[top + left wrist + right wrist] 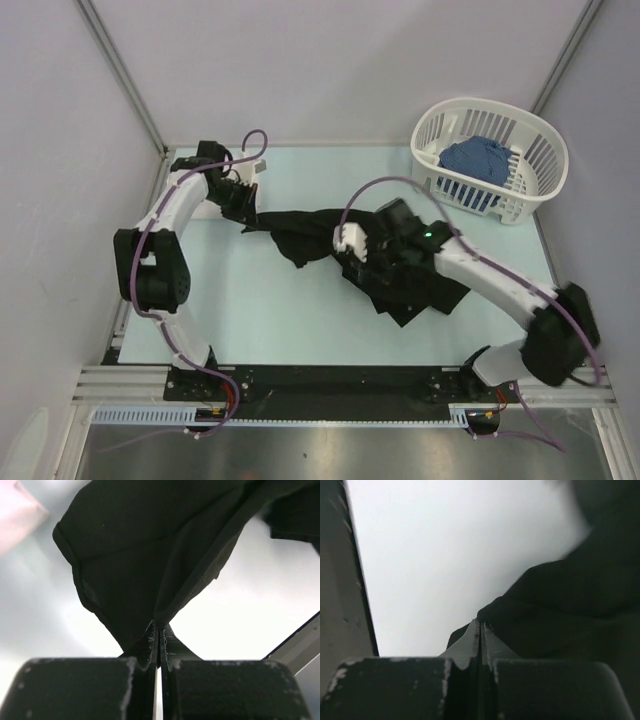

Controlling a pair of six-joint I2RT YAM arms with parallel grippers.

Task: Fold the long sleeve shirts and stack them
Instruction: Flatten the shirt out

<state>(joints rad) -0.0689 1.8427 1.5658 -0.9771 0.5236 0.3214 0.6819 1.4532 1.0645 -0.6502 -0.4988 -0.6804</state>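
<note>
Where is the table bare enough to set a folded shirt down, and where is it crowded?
Bare: the near strip between the left arm and the black shirt; the far strip from the left hand to the basket. Crowded: the middle, where the shirt stretches to the right hand.

Top cam: high over table point(300, 320), facing down on all of it. Both wrist cams: v. close on black shirt point(300, 238), also seen from top.
</note>
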